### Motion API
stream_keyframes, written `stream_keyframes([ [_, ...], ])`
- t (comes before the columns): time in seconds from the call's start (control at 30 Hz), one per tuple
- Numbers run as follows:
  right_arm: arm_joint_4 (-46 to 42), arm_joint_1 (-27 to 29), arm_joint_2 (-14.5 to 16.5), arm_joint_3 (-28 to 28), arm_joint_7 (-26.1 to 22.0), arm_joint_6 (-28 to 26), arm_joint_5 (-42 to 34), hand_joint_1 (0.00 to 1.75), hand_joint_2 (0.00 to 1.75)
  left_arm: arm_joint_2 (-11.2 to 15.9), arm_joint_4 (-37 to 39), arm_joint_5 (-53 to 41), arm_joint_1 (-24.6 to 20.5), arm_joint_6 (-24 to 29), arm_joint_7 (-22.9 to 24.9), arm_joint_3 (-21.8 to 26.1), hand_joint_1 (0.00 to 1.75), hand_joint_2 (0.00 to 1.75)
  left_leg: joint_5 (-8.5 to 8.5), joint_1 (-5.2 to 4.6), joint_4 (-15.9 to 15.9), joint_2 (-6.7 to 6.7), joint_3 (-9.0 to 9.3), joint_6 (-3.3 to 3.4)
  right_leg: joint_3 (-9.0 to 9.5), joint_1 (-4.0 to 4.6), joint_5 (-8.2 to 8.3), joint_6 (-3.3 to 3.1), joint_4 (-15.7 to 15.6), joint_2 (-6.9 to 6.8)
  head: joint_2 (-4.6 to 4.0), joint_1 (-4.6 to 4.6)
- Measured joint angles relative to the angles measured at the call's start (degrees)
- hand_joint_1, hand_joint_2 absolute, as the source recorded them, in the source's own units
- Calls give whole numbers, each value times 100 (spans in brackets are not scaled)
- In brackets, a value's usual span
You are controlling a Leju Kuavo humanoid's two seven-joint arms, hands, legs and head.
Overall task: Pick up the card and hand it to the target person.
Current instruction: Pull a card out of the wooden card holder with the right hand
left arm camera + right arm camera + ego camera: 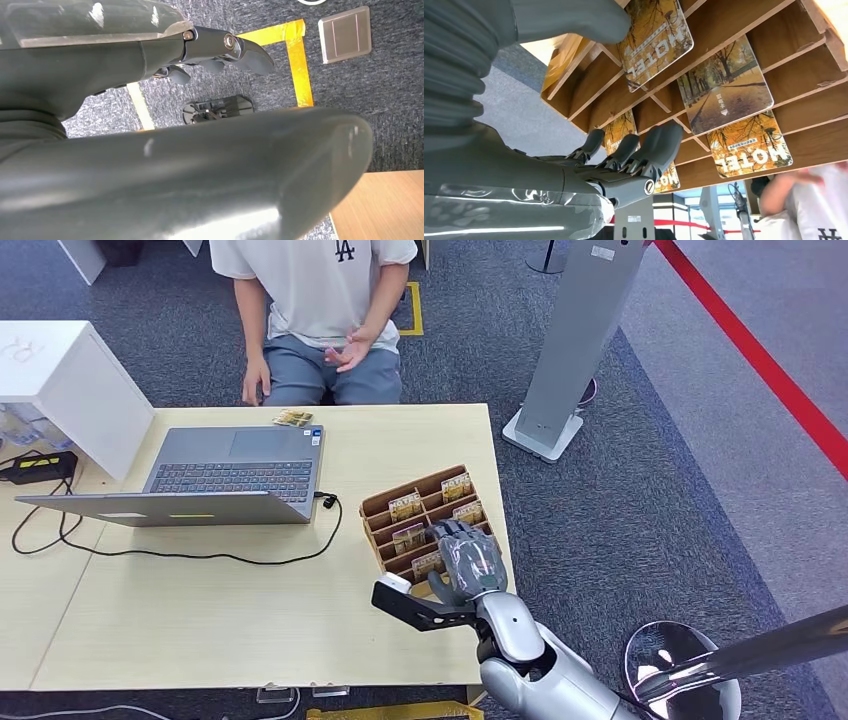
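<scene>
Right hand (468, 558) is over the near end of the wooden card rack (377, 508) on the surface (200, 610), fingers (659, 145) spread wide, holding nothing, tips close to the hotel cards (406, 506) upright in their slots. Left hand (220, 47) hangs w/ fingers nearly straight, nothing in it. Person (320, 300) sits at the far side, one palm up, behind the laptop (235, 472)

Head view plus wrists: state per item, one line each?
Laptop: open, cable plugged in.
Wooden card rack: several slots hold cards.
Hotel cards: still in their slots, none lifted.
Right robot hand: over the rack, fingers apart, nothing held.
Left robot hand: hanging over carpet, fingers nearly straight, nothing held.
Person's hand: open, palm up.
</scene>
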Motion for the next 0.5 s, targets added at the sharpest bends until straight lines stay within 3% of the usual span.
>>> stream_keyframes([
  [0.23, 2, 6, -29, 2, 14, -40, 4, 63, 175, -1, 0, 0, 0, 0, 1, -2, 0, 0, 0, 0, 0, 0, 0, 0, 0, 0, 0, 0, 0, 0, 0, 2],
  [0.3, 2, 7, -37, 2, 15, -41, 5, 70, 175, 0, 0, 0, 0, 0, 1, -2, 0, 0, 0, 0, 0, 0, 0, 0, 0, 0, 0, 0, 0, 0, 0, 2],
  [0.43, 2, 8, -48, 4, 17, -41, 27, 102, 175, 0, 0, 0, 0, 0, 1, -2, 0, 0, 0, 0, 0, 0, 0, 0, 0, 0, 0, 0, 0, 0, 0, 0],
  [0.5, -1, 9, -50, 9, 17, -41, 40, 103, 175, 1, 0, 0, 0, 0, 1, -2, 0, 0, 0, 0, 0, 0, 0, 0, 0, 0, 0, 0, 0, 0, 0, 0],
])
